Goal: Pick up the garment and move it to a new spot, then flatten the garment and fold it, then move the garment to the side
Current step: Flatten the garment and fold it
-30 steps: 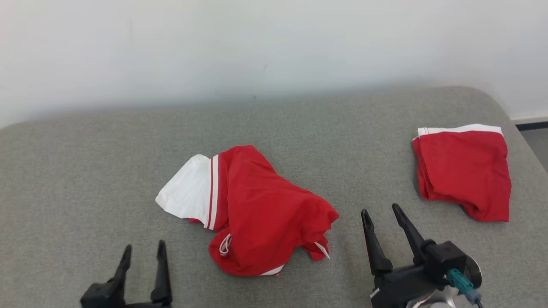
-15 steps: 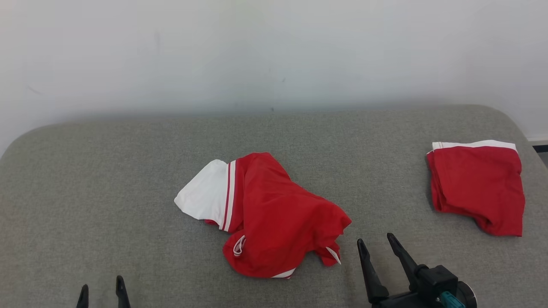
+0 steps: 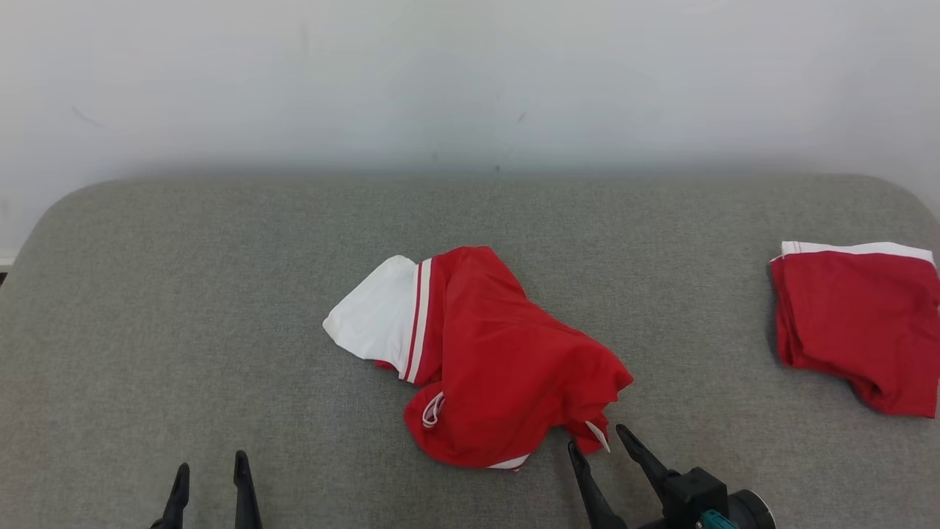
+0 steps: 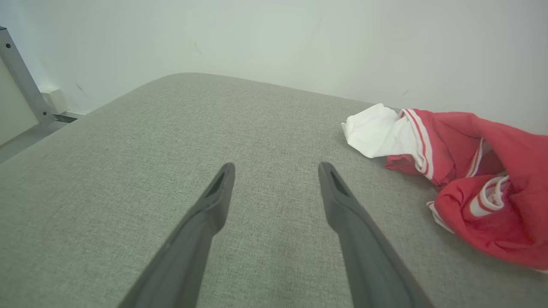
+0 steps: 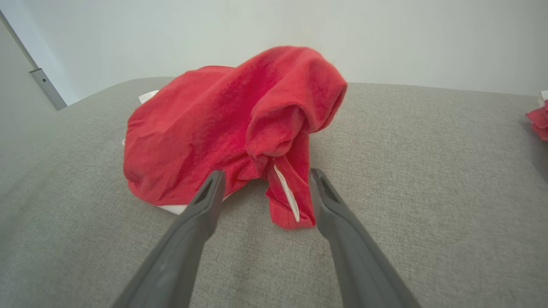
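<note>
The garment (image 3: 499,360) is not yet lifted — every step remains; the left gripper (image 3: 211,461) and right gripper (image 3: 596,436) fingers are spread wide, empty.

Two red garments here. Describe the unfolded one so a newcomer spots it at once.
On the grey padded table, look mid-table, just ahead of the right hand. The crumpled garment there is a red heap with a white panel; the folded garment at the right edge lies flat.

Crumpled red garment (image 3: 499,367) with a white end lies mid-surface, unfolded.
</note>
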Motion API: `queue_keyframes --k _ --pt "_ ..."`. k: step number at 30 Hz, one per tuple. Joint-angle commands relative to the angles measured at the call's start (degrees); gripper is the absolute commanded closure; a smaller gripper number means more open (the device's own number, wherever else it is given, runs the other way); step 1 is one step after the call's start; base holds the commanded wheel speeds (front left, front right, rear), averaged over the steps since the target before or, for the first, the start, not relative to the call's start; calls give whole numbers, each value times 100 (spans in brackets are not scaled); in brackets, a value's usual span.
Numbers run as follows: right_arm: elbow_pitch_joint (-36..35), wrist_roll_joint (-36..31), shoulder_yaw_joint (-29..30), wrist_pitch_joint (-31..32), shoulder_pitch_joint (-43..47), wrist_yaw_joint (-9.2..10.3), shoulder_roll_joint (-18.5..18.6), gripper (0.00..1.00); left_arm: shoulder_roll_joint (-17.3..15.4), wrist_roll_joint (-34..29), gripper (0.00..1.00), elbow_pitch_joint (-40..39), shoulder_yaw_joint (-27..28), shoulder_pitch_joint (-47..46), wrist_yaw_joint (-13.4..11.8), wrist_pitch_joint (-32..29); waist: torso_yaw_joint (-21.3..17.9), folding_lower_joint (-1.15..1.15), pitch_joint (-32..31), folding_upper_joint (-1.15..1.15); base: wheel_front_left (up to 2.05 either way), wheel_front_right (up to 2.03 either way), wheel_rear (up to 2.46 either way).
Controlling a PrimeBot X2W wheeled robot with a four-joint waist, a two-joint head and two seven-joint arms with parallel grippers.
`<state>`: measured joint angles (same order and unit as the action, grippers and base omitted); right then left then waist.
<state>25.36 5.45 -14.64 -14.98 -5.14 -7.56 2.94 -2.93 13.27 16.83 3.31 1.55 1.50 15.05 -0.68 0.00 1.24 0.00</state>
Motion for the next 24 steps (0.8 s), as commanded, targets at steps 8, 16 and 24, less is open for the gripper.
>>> queue_keyframes --k 8,16,24 --pt "146 -269 300 -26 -198 14 -5 0 6 129 0 22 -151 -192 -38 17 227 0 292 0 0 0 0" --pt "286 -450 426 -26 -312 14 6 69 5 178 0 41 -246 -280 -44 17 281 0 407 0 0 0 0" --pt "-464 -199 280 -27 -289 14 10 100 5 232 0 58 -301 -280 -69 17 197 0 420 0 0 0 0"
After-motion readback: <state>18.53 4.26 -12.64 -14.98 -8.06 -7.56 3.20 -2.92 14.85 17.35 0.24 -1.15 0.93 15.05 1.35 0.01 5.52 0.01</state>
